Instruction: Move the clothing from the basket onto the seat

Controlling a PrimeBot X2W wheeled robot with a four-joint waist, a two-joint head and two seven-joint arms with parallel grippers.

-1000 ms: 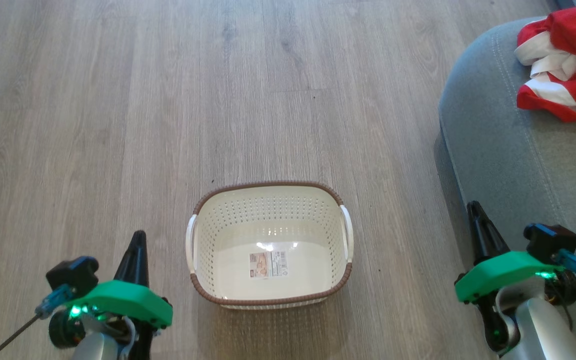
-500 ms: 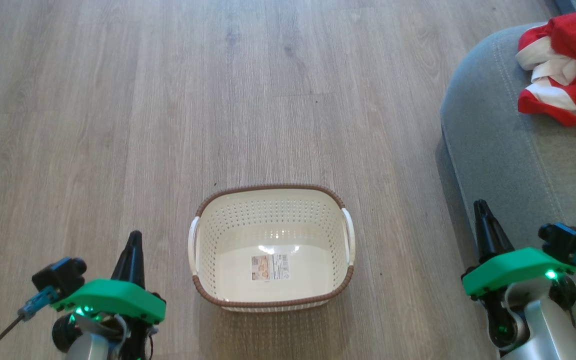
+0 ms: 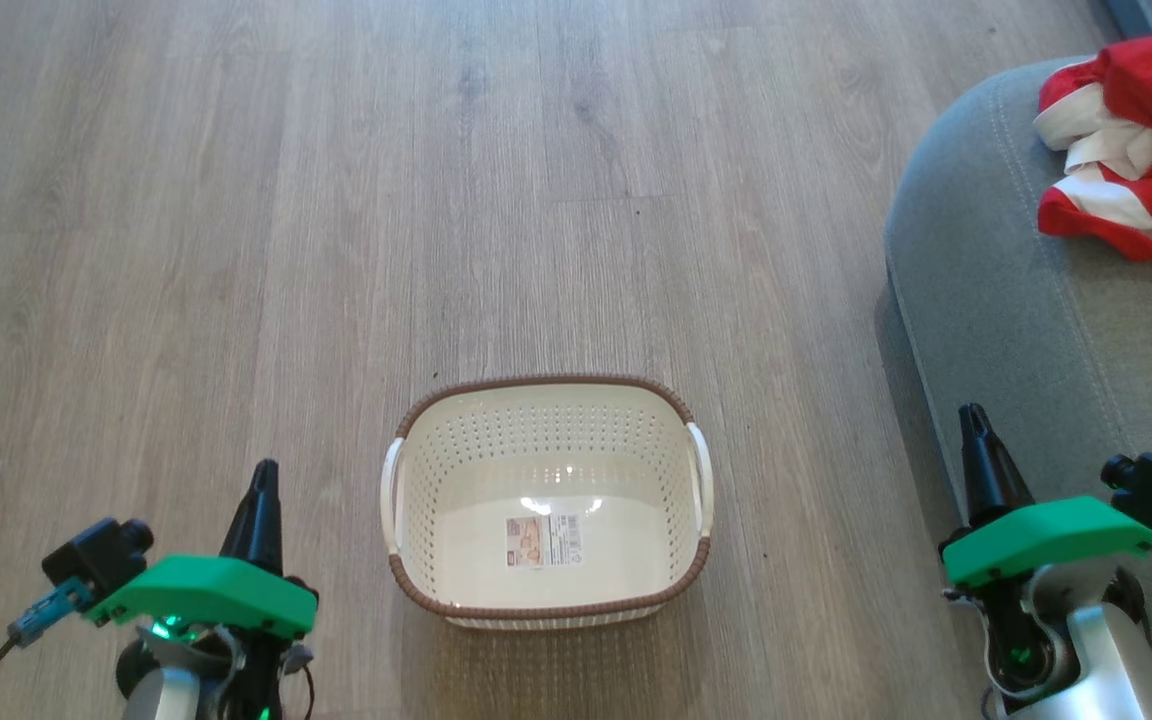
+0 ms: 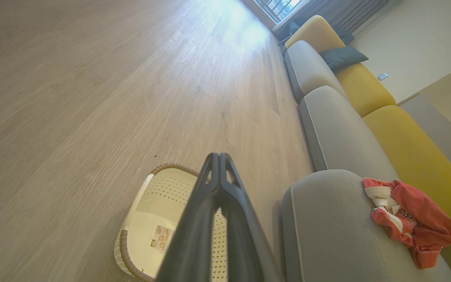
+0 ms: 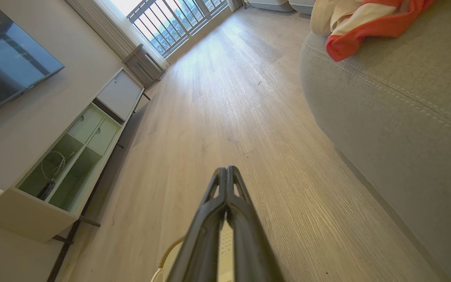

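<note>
Both grippers hang empty with jaws pressed together, the left gripper [image 3: 264,480] at lower left and the right gripper [image 3: 973,418] at lower right. Beyond them, at lower centre, the basket [image 3: 546,381] is bare (just its label [image 3: 543,540]). Farthest off, at upper right, the clothing [image 3: 1131,150] lies bunched on the seat [image 3: 996,300], so the job looks finished.

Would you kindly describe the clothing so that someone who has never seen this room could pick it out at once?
From the cream basket on the wood floor, look right to the large rounded grey seat. On its top lies the clothing, a crumpled heap. Bright red with white stripes and lettering, it stands out from the plain grey fabric under it.
</note>
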